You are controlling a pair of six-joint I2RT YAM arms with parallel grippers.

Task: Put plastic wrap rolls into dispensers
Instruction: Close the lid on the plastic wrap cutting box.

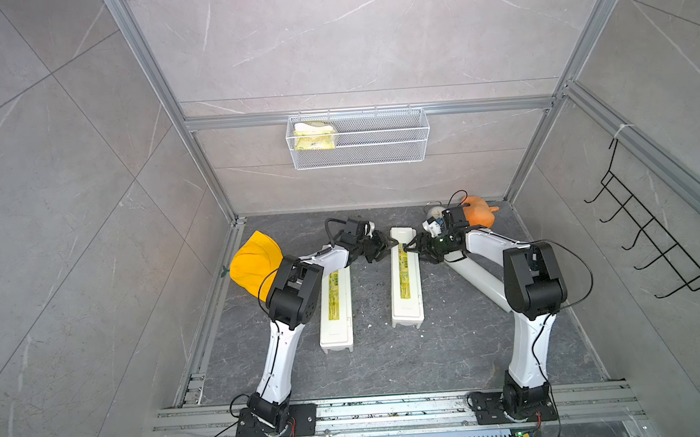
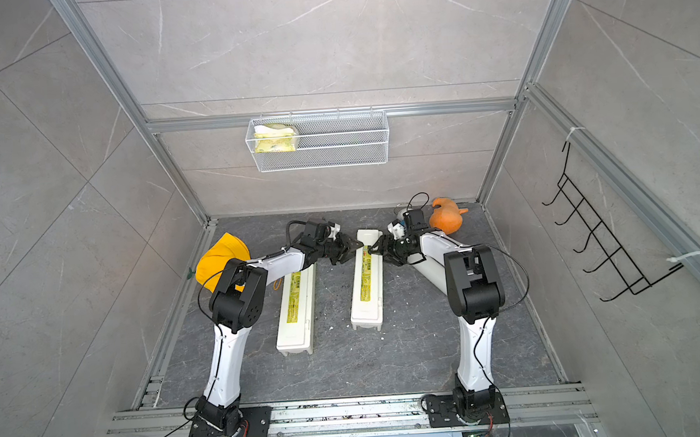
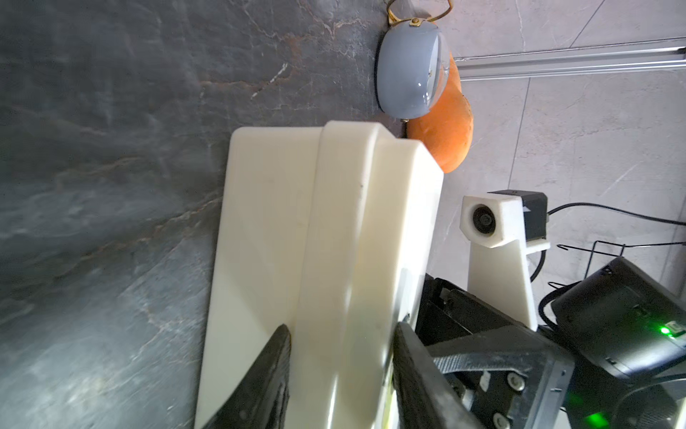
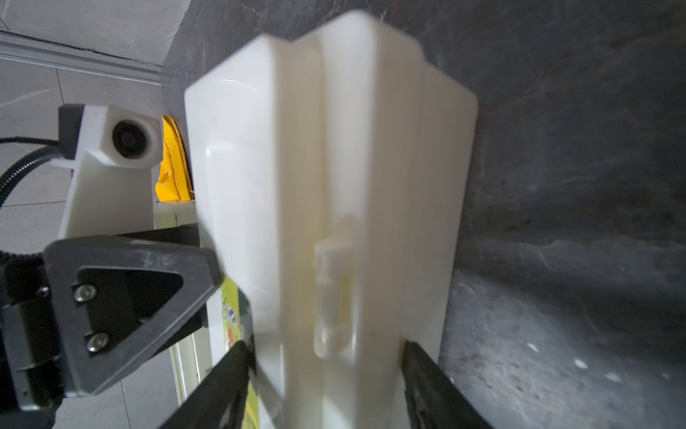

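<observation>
Two cream-white dispensers lie lengthwise on the dark table, lids down and yellow labels up. The left dispenser [image 1: 335, 312] [image 2: 296, 314] lies partly under my left arm. Both grippers meet at the far end of the middle dispenser [image 1: 406, 291] [image 2: 367, 293] [image 3: 334, 223] [image 4: 297, 148]. My left gripper [image 1: 388, 246] [image 2: 356, 246] [image 3: 341, 328] is part open at its raised lid ridge. My right gripper [image 1: 409, 248] [image 2: 373, 249] [image 4: 324, 343] stands open, straddling the box from the other side. One plastic wrap roll [image 1: 475, 278] [image 2: 429, 275] lies slanted beneath my right forearm, partly hidden.
A yellow cap [image 1: 255, 260] lies at the left edge. An orange plush toy [image 1: 479, 211] and a grey clock [image 3: 408, 74] sit at the back right corner. A wire basket [image 1: 358, 138] hangs on the back wall, a black hook rack [image 1: 653, 234] on the right wall.
</observation>
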